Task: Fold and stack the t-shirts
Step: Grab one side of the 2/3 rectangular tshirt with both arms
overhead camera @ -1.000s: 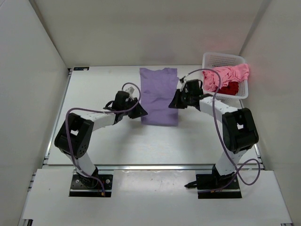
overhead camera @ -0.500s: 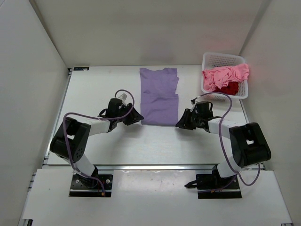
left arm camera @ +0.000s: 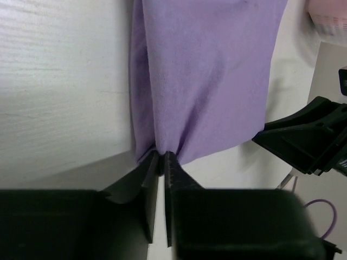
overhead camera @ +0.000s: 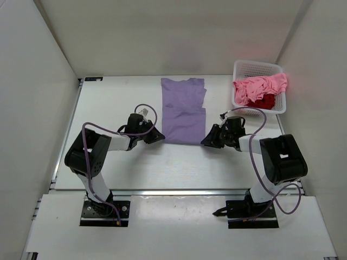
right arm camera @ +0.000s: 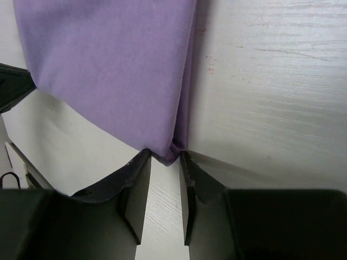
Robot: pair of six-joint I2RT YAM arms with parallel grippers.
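The lavender t-shirt lies flat in the middle of the white table, folded lengthwise into a long narrow strip that runs from the far side toward the arms, its neck end farthest away. Both arms reach low to its near edge, one at each corner. The left gripper is clenched on the near left corner: its two dark fingers stand almost together, and the fabric puckers into small gathers right at their tips. The right gripper sits at the near right corner with its jaws parted; the point of the cloth dips between the two fingertips (bare table shows in the gap just behind it), and the hem looks slack there, not squeezed. From the left wrist view the right gripper's black body shows just beyond the shirt's far side edge. At the far right of the table stands the white lattice basket, well apart from the folded shirt, holding the pink t-shirt crumpled on top, with the dark red t-shirt bunched beneath it at the near side.
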